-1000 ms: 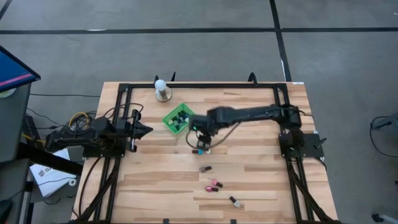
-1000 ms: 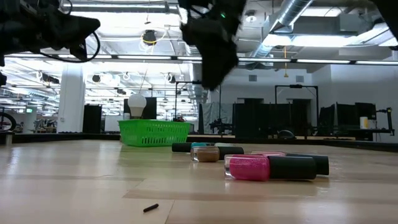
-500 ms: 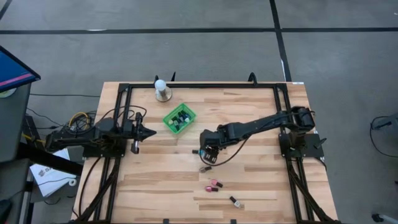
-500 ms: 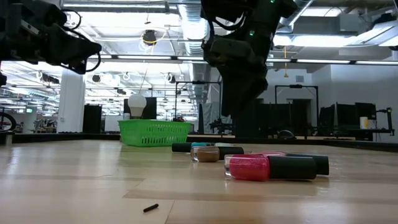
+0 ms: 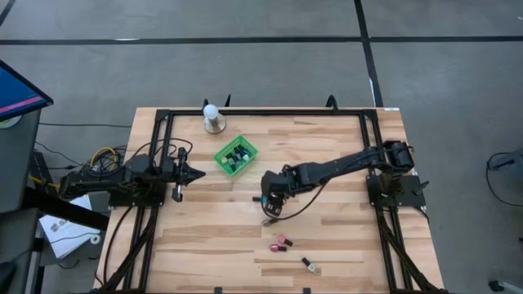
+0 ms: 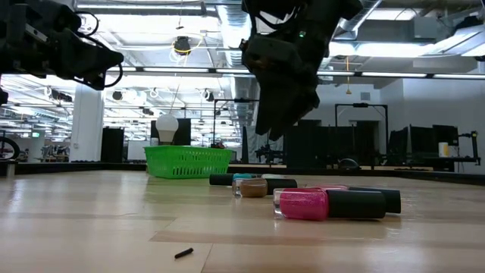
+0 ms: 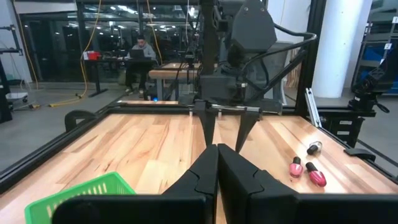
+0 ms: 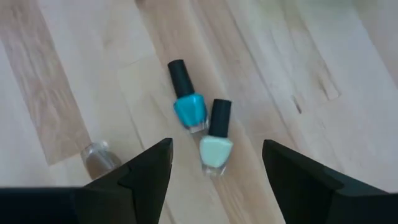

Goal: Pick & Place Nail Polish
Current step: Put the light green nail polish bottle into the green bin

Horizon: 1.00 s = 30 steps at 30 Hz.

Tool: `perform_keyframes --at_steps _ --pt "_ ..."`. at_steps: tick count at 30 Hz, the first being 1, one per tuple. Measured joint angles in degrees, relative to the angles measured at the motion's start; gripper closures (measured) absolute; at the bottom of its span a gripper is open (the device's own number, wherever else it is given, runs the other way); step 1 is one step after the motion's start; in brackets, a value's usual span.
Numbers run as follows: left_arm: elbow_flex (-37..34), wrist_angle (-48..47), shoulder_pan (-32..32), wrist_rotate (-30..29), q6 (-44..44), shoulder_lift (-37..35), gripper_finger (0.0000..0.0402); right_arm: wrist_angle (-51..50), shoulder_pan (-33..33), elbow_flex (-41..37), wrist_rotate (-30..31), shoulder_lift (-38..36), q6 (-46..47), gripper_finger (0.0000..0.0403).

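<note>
Right arm has pulled back from beside the green basket (image 5: 235, 155) toward mid-table since a second ago and dropped lower; it sat about the same spot half a second ago, just shifted slightly. Right gripper (image 5: 272, 198) now hangs over the wooden table (image 5: 327, 237), fingers (image 8: 146, 177) spread wide, nothing between them. Its wrist view looks down on two nail polish bottles lying side by side and touching: a teal bottle (image 8: 188, 106) and a pale mint bottle (image 8: 216, 146), both black-capped. A brown bottle (image 8: 99, 157) lies near them, partly hidden by one finger.

High view: more bottles lie loose nearer the front edge, a pink pair (image 5: 282, 243) and a dark one (image 5: 309, 264), well apart from the gripper. Basket holds several small bottles, colours too small to tell. White ball on a round base (image 5: 213, 118) stands near the back edge.

Low view: pink glitter bottle (image 6: 330, 204) with black cap lies closest to the camera, other bottles behind it, the basket farther back.

Left gripper (image 5: 194, 172) waits above the table's left side, fingers (image 7: 202, 177) pressed together, holding nothing. Left wrist view shows a person seated at a desk (image 7: 142, 53) far back in the room.
</note>
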Motion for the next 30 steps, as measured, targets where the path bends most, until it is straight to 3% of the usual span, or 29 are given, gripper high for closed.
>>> perform_keyframes --at_steps 30 --pt "0.0 0.0 0.0 0.1 0.0 0.0 0.0400 16.1 -0.7 -12.1 -0.2 0.1 -0.7 0.0162"
